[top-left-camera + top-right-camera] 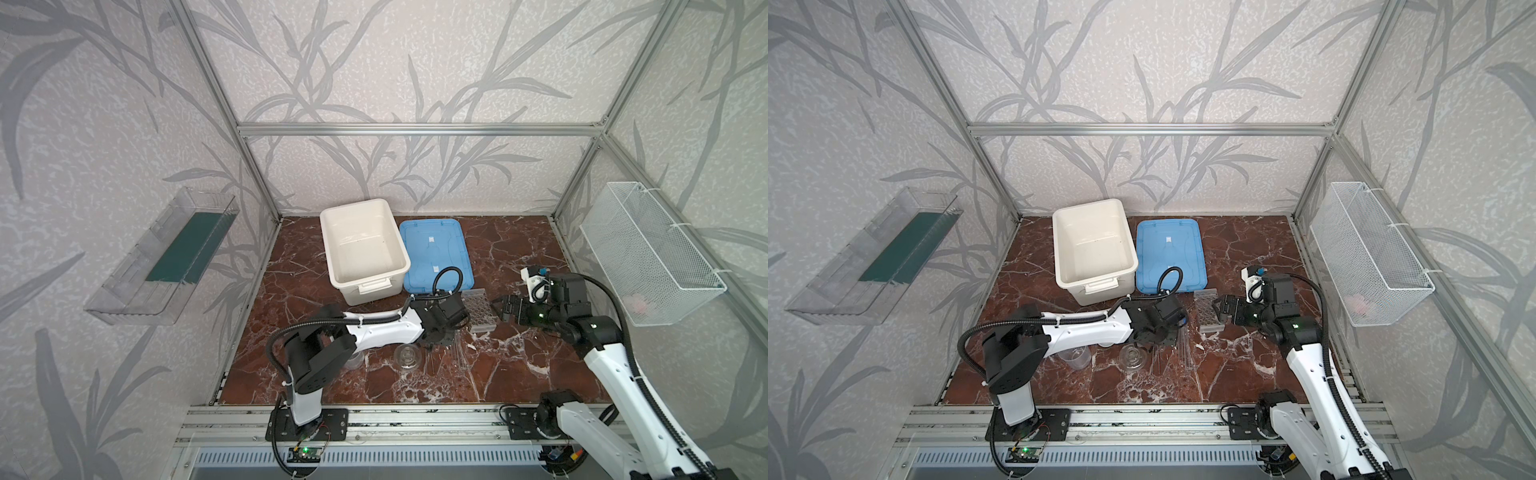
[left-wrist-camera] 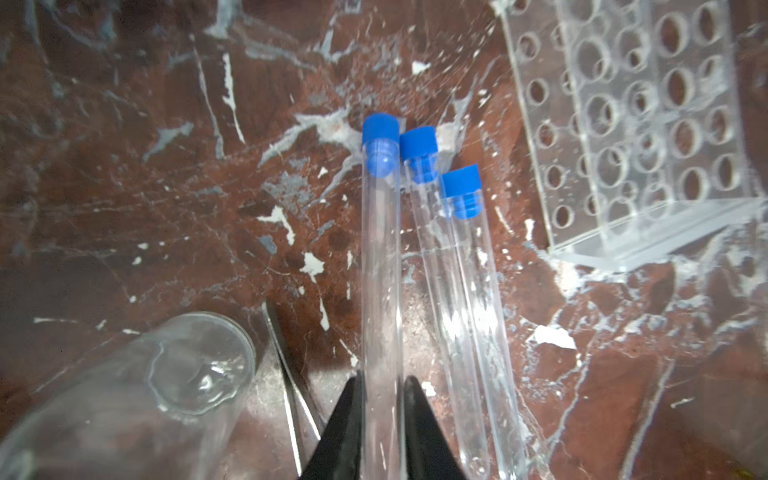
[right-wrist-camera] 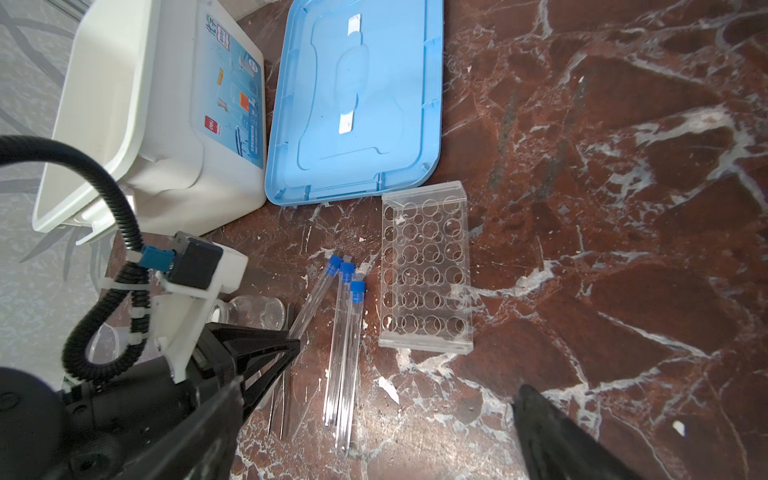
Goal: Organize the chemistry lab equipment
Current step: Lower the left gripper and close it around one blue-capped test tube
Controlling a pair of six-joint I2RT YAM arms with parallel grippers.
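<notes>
**Gripping the first tube for the rack**

I had my left pincer (image 2: pixel 382 386) closed on a long clear plastic tube with a blue cap (image 2: pixel 380 270), both black fingers pressed against its sides well away from the cap. Whether it had left the red marble tabletop (image 1: pixel 519 365) I could not tell. Its two blue-capped twins (image 2: pixel 457 311) lay just beside it. The clear acrylic rack with rows of round holes (image 1: pixel 478 309) stood near, right of centre in both top views, just below the flat blue plastic lid (image 1: pixel 434 253). My right pincer (image 1: pixel 500 309) hung wide open and empty just right of that rack.

I judged the step to be loading tubes into the rack, barely begun, since every hole looked empty. The next move would call for lifting the tube clear of its neighbours, turning it upright with the cap up, and lining it over one hole. Smooth plastic might slip or swing in so narrow a hold.
</notes>
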